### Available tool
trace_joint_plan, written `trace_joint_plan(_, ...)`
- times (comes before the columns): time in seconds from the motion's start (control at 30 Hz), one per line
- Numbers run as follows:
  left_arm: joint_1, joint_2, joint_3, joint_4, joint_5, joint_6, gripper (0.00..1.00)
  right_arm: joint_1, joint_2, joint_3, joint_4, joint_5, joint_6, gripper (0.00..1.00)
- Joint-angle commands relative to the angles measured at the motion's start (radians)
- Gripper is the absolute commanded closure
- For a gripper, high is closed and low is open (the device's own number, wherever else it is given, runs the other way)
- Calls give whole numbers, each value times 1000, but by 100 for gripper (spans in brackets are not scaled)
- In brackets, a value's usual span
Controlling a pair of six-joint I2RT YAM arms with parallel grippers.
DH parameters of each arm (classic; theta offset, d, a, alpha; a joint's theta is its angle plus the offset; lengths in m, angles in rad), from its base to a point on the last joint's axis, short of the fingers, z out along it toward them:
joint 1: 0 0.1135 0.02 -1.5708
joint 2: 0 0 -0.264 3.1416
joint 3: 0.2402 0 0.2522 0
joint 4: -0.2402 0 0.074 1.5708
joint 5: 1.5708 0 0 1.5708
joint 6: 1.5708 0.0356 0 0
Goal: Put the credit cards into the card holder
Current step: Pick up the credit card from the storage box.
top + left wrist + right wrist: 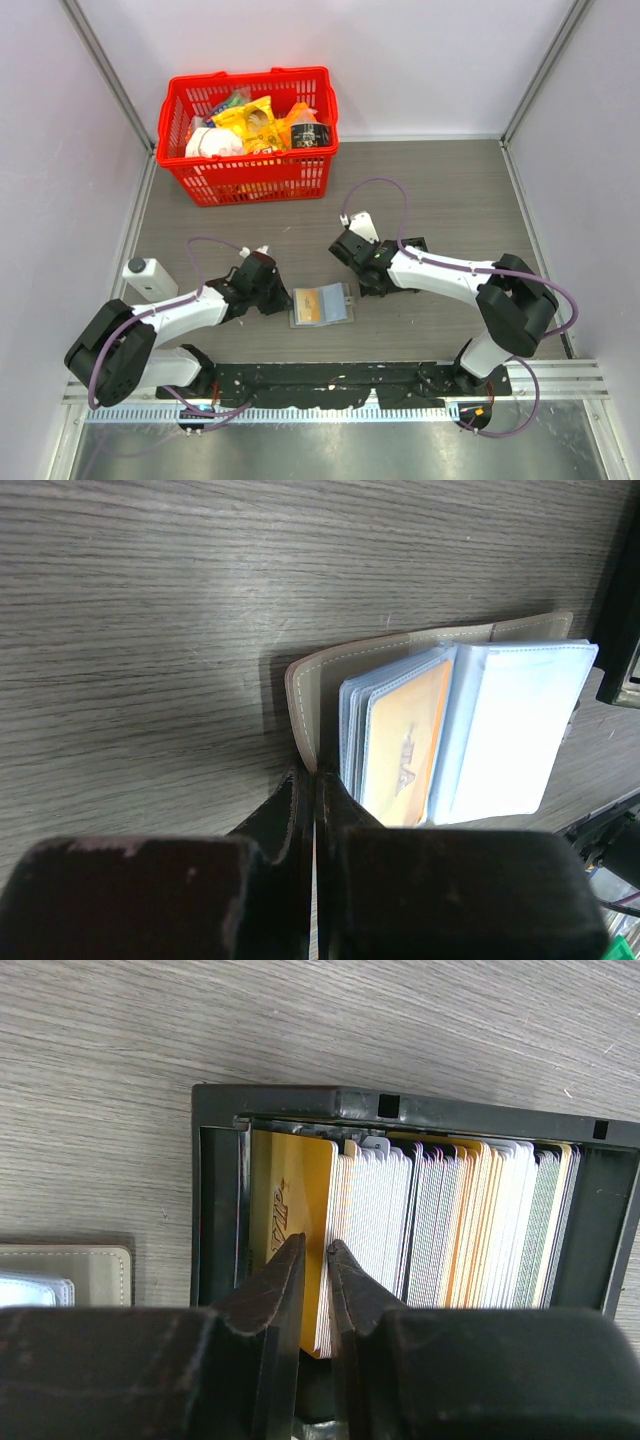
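the right gripper (pixel 315 1255) is still part open at the edge of an orange card (pixel 285 1190) at the left end of the packed cards (pixel 450 1220) standing in the black tray (pixel 215 1190). the pale card (pixel 345 1210) right behind it could get caught in the grip too, so a lift could bring two out, or drop the extra one on the table (pixel 150 630). the bite could be shallow and on a slick edge, so the card could swivel or slip out on the way over. the stack is tight, and friction might drag the tray along or tip the neighbours. the holder (pixel 500 720) lies open just beside the tray, and a second orange card (pixel 405 740) sits in one of its pockets. the left gripper (pixel 313 785) is fully closed with its tips at the holder's beige cover edge; whether it pinches the cover or only pins it i cannot tell. if that hold gives, the holder could slide, or its sleeves flop over, when the new card pushes in.
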Motion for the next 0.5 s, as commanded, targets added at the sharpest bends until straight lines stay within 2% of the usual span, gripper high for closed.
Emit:
trace_joint_plan(0.0,-3,28,-7,-49,-12,27,100,0,-21,-2,36,-83,12,80)
trace_joint_plan(0.47,-3,42,-4,-43,-10,28,100,0,-63,-15,73,-189,29,81)
